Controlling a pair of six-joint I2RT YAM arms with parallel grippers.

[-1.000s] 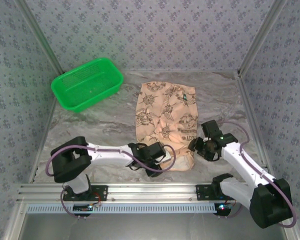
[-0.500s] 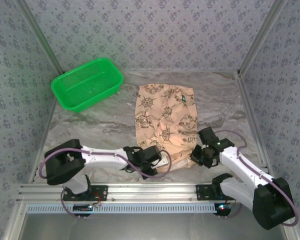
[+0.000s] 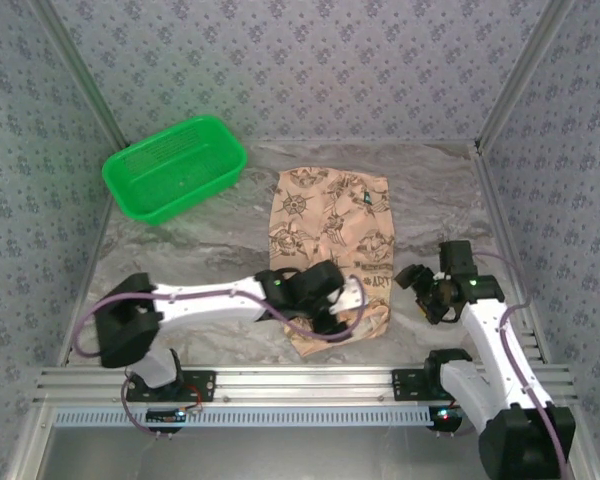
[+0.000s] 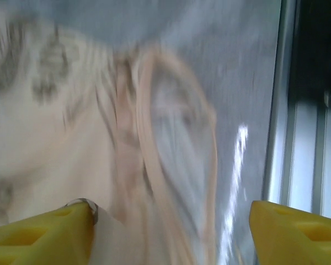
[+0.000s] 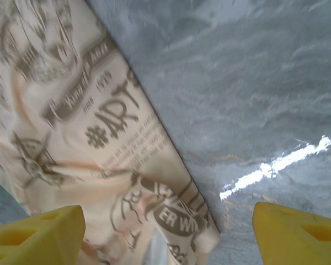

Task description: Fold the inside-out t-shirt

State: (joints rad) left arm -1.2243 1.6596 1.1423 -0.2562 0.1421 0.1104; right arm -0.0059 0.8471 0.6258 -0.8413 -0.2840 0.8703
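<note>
**T-shirt lies along the middle of the desk, both claws open**

The t-shirt lies on the grey marbled desk as a long, narrow shape. It runs from the far middle of the desk toward the near edge. The tan side with the dark brown compass roses and lettering faces up. Its near end is less tidy, with the cloth bunched and turned over a little.

The left arm reaches across from its base to this near end, and the left claw is over the bunched cloth. From the left wrist camera, the left claw has its yellow fingertips far apart. The t-shirt is below them, very blurred, with a curved hem edge. I see no cloth pinched between the fingertips. Whether one fingertip touches the cloth, I cannot tell. A metal rail runs at the right of this view.

The right claw is just beside the right edge of the t-shirt, near its near end. From the right wrist camera, the right claw is also wide open and holds nothing. Under it are the printed edge of the t-shirt and bare desk.

A green basket stands in the far left corner, well apart from the t-shirt.
</note>
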